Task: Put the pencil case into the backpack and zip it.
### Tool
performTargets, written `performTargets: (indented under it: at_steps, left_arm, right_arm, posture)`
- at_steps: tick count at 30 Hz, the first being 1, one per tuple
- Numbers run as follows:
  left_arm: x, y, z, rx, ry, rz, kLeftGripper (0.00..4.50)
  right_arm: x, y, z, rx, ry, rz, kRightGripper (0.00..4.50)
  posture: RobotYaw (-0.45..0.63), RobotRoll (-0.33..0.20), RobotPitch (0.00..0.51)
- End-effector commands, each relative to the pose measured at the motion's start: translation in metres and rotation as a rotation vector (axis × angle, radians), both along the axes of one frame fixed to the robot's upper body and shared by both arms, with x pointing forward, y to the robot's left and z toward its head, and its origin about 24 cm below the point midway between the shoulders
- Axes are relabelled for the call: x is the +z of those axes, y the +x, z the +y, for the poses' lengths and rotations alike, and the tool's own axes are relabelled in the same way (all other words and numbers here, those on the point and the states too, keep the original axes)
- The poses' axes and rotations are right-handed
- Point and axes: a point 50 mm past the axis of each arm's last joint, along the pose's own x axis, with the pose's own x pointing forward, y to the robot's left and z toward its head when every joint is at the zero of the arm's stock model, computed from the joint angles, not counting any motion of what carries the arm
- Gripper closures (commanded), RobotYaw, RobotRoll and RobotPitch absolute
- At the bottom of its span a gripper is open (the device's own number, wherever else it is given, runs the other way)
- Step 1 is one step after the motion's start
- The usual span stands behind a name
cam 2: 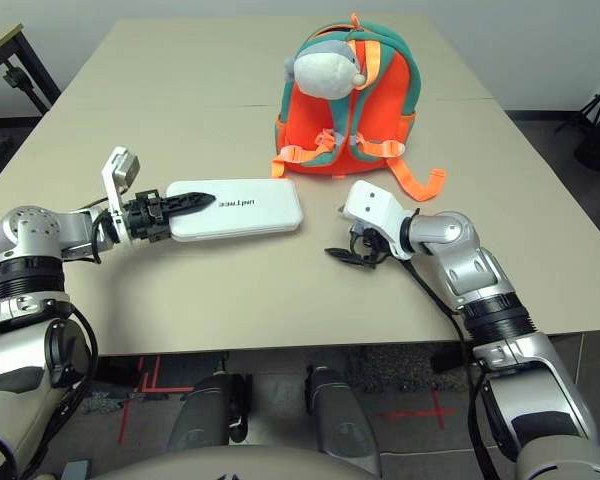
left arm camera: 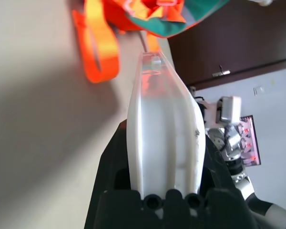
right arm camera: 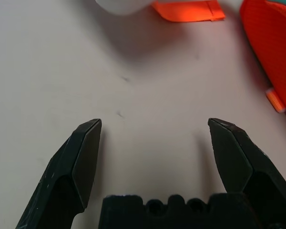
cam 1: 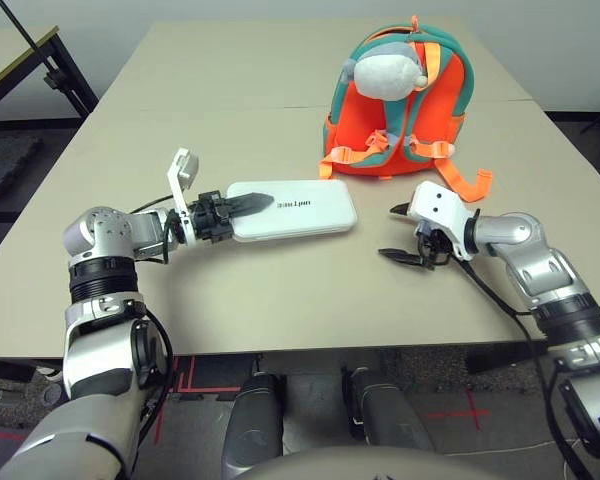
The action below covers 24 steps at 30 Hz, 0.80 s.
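Beige table point(cam 1: 230, 310) w/ thin seam, orange & teal backpack point(cam 1: 360, 125) upright on top

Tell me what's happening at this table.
The robot has the white pencil case gripped in its left gripper, near the middle of the table. Its right gripper holds nothing, its fingers wide open. The orange and teal backpack stands upright beyond them. The case is not in the backpack, so the packing and zipping are yet to be done.
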Motion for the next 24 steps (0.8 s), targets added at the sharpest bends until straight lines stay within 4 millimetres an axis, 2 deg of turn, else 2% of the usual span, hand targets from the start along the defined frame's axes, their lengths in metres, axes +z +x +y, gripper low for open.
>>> performTargets:
  at_steps: [1,5,12,21,24]
  left_arm:
    - [0.016,-0.004,0.004,-0.007,-0.012,-0.067,3.28]
    - [0.026,-0.006,0.013,0.018,-0.001,-0.122,3.28]
    - [0.049,-0.003,0.031,0.114,-0.022,-0.266,3.28]
    - [0.083,0.000,0.039,0.201,-0.027,-0.458,3.28]
    - [0.088,0.001,0.041,0.232,-0.007,-0.506,3.28]
  right_arm:
    - [0.003,-0.002,-0.009,-0.050,0.039,-0.001,0.00]
    - [0.011,-0.001,-0.016,-0.129,0.107,-0.013,0.00]
    - [0.024,0.000,-0.019,-0.277,0.329,-0.008,0.00]
    - [0.040,0.006,-0.016,-0.426,0.579,-0.039,0.00]
    - [0.046,0.011,-0.016,-0.476,0.635,-0.067,0.00]
  posture:
    - [-0.19,0.000,0.109]
    - [-0.19,0.000,0.112]
    - [-0.18,0.000,0.121]
    - [-0.16,0.000,0.128]
    - [-0.16,0.000,0.128]
